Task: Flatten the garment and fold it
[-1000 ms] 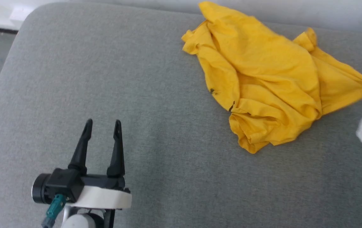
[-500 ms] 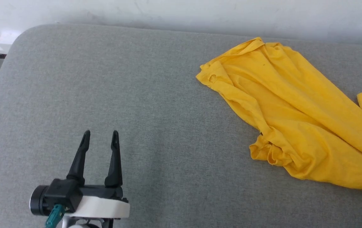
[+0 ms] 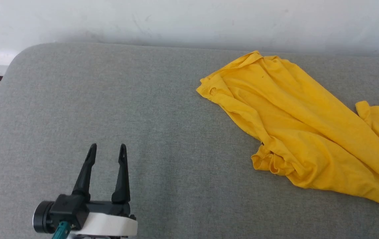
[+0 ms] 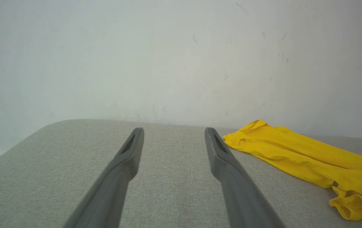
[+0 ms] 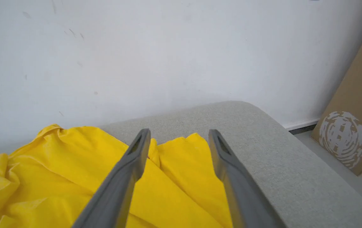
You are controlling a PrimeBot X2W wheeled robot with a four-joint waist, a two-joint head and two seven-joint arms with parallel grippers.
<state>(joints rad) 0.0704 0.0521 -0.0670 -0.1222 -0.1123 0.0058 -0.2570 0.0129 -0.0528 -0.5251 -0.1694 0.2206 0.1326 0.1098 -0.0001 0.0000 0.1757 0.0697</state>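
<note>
Yellow shirt (image 3: 295, 132) lies rumpled, well right of left pincer (image 3: 108, 146), which is spread wide, empty. Over shirt, right pincer (image 5: 179, 131) likewise spread, empty.

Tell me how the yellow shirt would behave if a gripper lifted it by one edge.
Probably floppy: the shirt lies in soft folds with a bunched hem, so it would drape, not hold shape. Likely light: the cloth looks thin. The hole near its corner might snag a finger or tear further.
</note>
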